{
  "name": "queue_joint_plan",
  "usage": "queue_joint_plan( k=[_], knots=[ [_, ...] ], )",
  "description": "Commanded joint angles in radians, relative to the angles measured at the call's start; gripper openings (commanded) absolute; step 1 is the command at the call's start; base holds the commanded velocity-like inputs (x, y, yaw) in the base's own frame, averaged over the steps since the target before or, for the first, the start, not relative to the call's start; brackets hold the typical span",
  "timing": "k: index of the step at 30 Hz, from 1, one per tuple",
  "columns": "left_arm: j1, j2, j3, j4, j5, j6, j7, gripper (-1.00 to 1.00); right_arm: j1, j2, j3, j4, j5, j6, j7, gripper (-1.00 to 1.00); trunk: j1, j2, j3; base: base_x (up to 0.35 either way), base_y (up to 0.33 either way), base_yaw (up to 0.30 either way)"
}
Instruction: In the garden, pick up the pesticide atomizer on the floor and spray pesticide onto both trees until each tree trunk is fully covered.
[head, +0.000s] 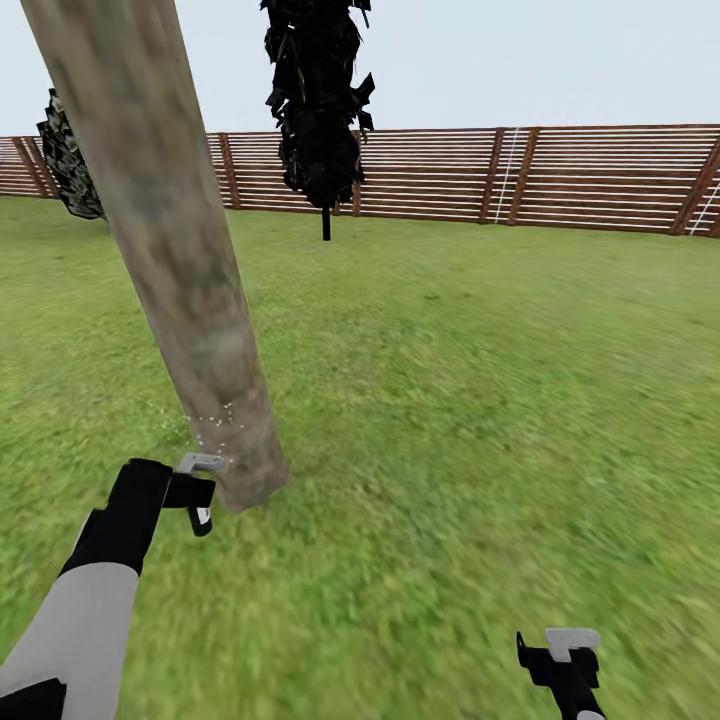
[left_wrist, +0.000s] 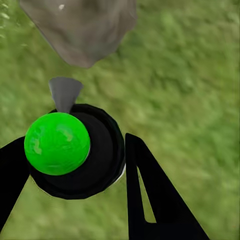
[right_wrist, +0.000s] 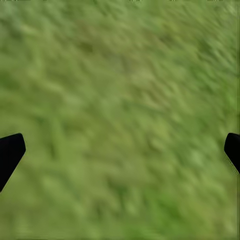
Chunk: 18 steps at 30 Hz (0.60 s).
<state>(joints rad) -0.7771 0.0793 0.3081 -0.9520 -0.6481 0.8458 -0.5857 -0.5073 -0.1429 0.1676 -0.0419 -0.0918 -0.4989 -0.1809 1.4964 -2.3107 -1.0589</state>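
One grass floor (head: 480, 400) spreads to one slatted fence (head: 560, 175). One thick pale tree trunk (head: 170, 250) leans up from the grass, a few white pesticide specks (head: 212, 420) low on it. The left arm reaches toward the trunk's foot; its left pincer (left_wrist: 75, 165) is clamped on the atomizer (left_wrist: 75, 150), nozzle toward the trunk. Well away from the trunk, the right pincer (right_wrist: 120, 150) hangs low, fingers wide apart over grass.

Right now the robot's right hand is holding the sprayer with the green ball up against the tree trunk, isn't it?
Not quite: it is the left hand that holds the sprayer by the trunk, as the left wrist view shows. The right hand is open over bare grass.
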Motion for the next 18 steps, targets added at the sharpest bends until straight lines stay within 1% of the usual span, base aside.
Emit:
queue_joint_plan(
  k=[1, 4, 6, 9, 10, 12, 14, 18],
  knots=[
    [-0.001, -0.001, 0.002, -0.001, -0.010, 0.001, -0.009, -1.00, 0.000, 0.000, 0.009, 0.000, -0.009, -0.003, -0.002, 1.00, 0.000, 0.000, -0.001, 0.175, -0.112, 0.000],
    [0.001, 0.001, 0.005, -0.001, -0.013, -0.002, -0.006, -1.00, 0.000, 0.000, 0.009, 0.000, -0.009, -0.003, -0.002, 1.00, 0.000, 0.000, -0.001, 0.222, -0.152, 0.000],
    [0.014, 0.001, 0.008, -0.001, -0.013, -0.002, -0.006, -1.00, 0.000, 0.000, 0.009, -0.001, -0.009, -0.003, -0.002, 1.00, 0.000, 0.000, -0.001, 0.235, -0.163, 0.000],
    [0.027, 0.004, 0.027, -0.001, -0.013, -0.002, -0.006, -1.00, 0.000, 0.000, 0.009, -0.001, -0.009, -0.003, -0.002, 1.00, 0.000, 0.000, -0.001, 0.237, -0.164, 0.000],
    [0.029, 0.005, 0.046, -0.002, -0.014, -0.006, -0.006, -1.00, 0.000, 0.000, 0.009, -0.001, -0.009, -0.003, -0.002, 1.00, 0.000, 0.000, -0.001, 0.196, -0.126, 0.073],
    [0.031, 0.006, 0.055, -0.001, -0.015, -0.017, -0.005, -1.00, 0.000, 0.000, 0.009, -0.001, -0.009, -0.003, -0.002, 1.00, 0.000, 0.000, -0.001, 0.099, -0.061, 0.169],
    [0.054, 0.009, 0.068, -0.002, -0.015, -0.025, -0.005, -1.00, 0.000, 0.000, 0.009, -0.001, -0.009, -0.003, -0.002, 1.00, 0.000, 0.000, -0.001, 0.026, -0.016, 0.249],
    [0.071, 0.013, 0.076, -0.002, -0.017, -0.031, -0.003, -1.00, 0.000, 0.001, 0.010, -0.001, -0.009, -0.003, -0.002, 1.00, 0.000, 0.000, -0.001, 0.004, -0.003, 0.273]
  ],
)
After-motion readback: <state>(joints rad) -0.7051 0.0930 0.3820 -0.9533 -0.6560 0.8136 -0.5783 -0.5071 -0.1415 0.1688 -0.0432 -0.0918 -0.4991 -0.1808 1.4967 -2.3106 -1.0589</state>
